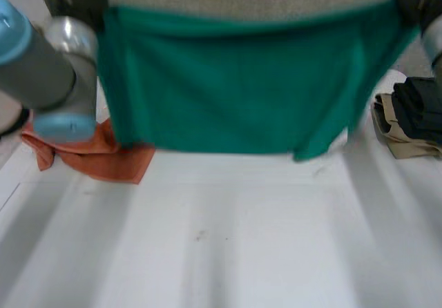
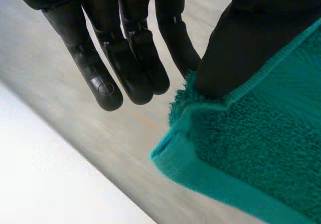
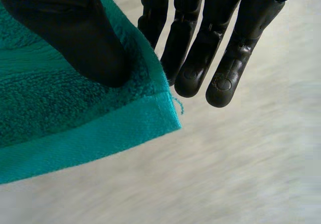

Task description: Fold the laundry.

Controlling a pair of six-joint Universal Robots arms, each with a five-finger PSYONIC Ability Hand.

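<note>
- The green towel (image 1: 242, 87) hangs spread wide over the desk (image 1: 228, 232) toward 12 o'clock, held by its two top corners
- The left hand (image 2: 125, 58) grasps one corner, with the thumb pinching the hem against a finger; the other fingers are straight and off the cloth
- The right hand (image 3: 200, 48) grasps the opposite corner the same way, thumb pressed onto the terry
- An orange cloth (image 1: 103, 157) lies crumpled at 9 o'clock beneath the left arm (image 1: 41, 66), partly behind the towel's lower corner
- A dark pile (image 1: 421, 108) sits at 3 o'clock on a beige garment (image 1: 400, 142)
</note>
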